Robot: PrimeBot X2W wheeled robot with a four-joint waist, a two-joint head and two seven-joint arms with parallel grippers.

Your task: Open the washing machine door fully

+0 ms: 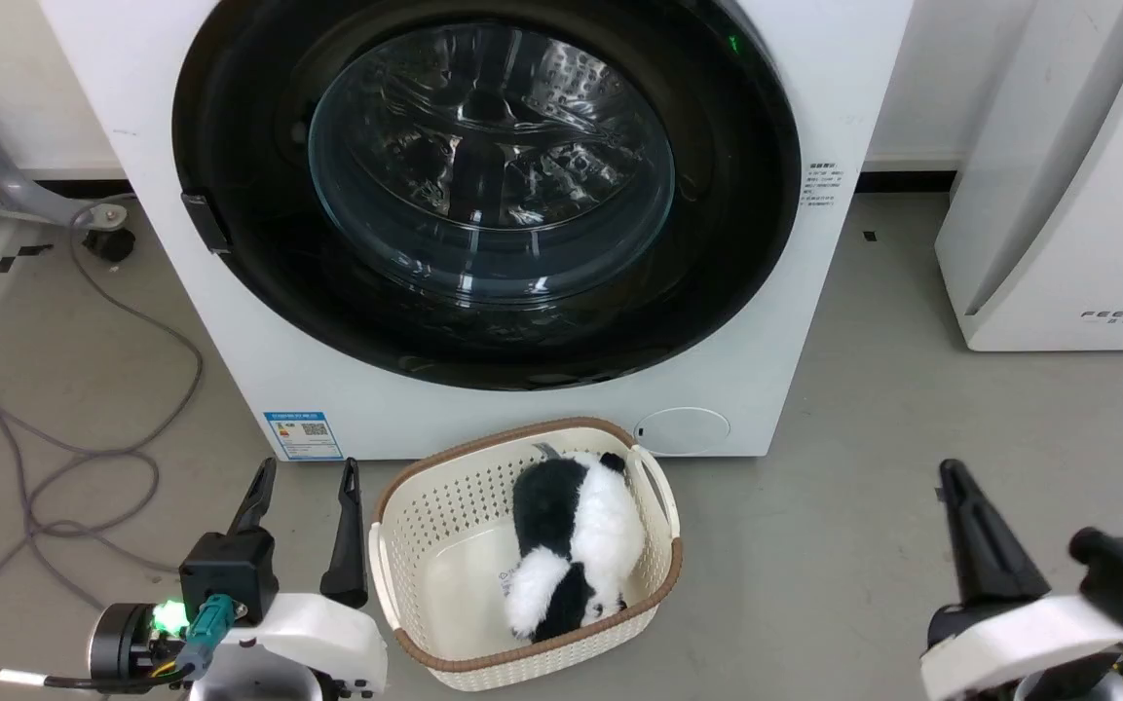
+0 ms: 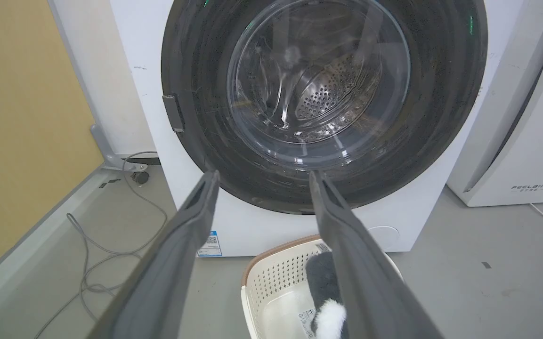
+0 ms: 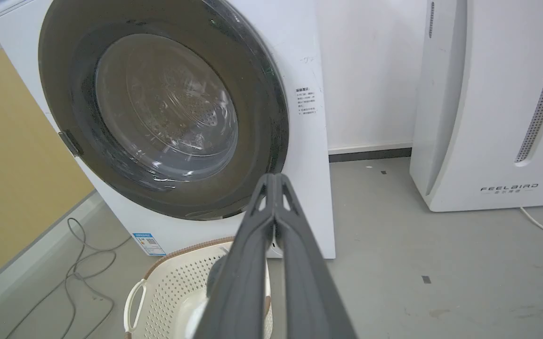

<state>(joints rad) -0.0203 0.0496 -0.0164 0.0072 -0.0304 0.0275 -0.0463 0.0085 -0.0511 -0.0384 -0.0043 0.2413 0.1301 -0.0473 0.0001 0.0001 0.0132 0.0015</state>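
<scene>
Washing machine door (image 1: 483,195) closed, right fingers (image 3: 248,249) together

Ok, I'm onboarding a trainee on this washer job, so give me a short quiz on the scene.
1. True or false: the washing machine door is shut.
2. The left gripper is: A) open, B) shut and empty, C) shut on the door.
3. Fill in: the plush toy lies in the ____.
Key: 1 true; 2 A; 3 basket.
</scene>
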